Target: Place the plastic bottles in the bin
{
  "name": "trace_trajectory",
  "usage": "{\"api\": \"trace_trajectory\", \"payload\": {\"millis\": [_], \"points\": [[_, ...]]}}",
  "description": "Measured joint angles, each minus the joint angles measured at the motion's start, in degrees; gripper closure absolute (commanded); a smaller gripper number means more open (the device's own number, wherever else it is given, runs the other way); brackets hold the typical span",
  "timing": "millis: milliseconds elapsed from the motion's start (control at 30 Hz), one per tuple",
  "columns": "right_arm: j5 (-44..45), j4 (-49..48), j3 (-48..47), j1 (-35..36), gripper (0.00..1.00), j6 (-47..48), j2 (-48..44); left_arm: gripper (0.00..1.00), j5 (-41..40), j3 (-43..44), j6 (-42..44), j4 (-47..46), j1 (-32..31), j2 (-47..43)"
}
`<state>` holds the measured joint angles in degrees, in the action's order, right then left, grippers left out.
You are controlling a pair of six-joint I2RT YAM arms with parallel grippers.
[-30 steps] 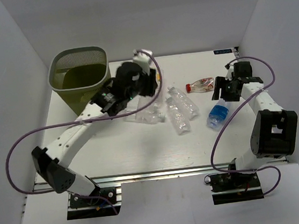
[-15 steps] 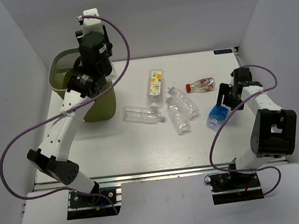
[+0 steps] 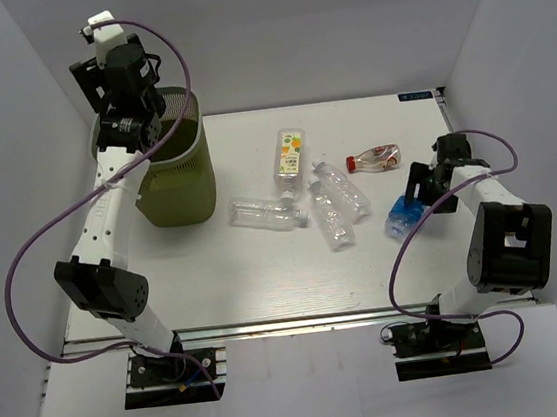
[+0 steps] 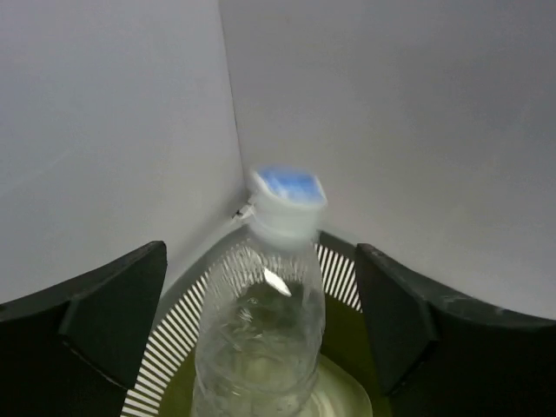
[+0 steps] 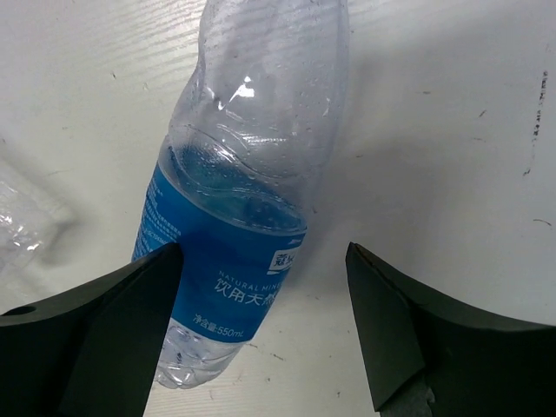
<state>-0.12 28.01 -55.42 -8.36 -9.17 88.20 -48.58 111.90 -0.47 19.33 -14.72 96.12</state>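
Observation:
My left gripper hangs high over the olive-green mesh bin at the back left. In the left wrist view its fingers stand wide open. Between them a clear plastic bottle with a blue cap sits loose over the bin's inside, touching neither finger. My right gripper is open low over a blue-labelled bottle that lies on the table. In the right wrist view that bottle lies close to the left finger.
Several more bottles lie mid-table: an orange-and-green labelled one, a red-capped one, and three clear ones. White walls close in the left, back and right sides.
The left arm has swung up from the table to above the bin with the bottle and its jaws have opened. The right gripper has dropped closer to the blue-labelled bottle and opened wider.

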Motion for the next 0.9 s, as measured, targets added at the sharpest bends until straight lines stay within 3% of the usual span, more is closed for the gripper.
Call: {"api": "trace_trajectory", "payload": {"millis": [200,333,433,467,633,767,900], "points": [[-1.9,-3.1,-1.8,-0.1,0.17,-1.9,4.2,0.0,6.5,-5.9,0.8,0.8,1.3,-1.0],[-3.3,-5.8,-2.7,-0.2,0.23,-2.7,7.7,0.0,25.8,-10.5,3.3,0.9,-0.3,-5.8],[-3.2,-5.9,-4.4,-0.3,0.38,-2.7,11.5,0.0,42.0,-12.8,4.3,2.4,-2.8,-10.0],[-3.5,-7.1,-5.0,-0.3,0.51,-3.0,12.3,0.0,46.3,-13.4,4.6,3.3,-4.0,-11.2],[-6.6,-8.3,-5.9,-0.6,0.82,-2.3,12.9,0.0,59.0,-23.0,7.3,6.8,-10.4,-15.0],[-9.2,-7.9,-5.9,-0.6,0.87,4.3,10.9,0.0,61.7,-34.3,10.0,10.9,-13.8,-13.3],[-20.0,-7.1,-9.8,-0.4,0.92,13.6,4.6,0.0,61.6,-41.5,12.5,13.6,-16.4,-10.5]]}}
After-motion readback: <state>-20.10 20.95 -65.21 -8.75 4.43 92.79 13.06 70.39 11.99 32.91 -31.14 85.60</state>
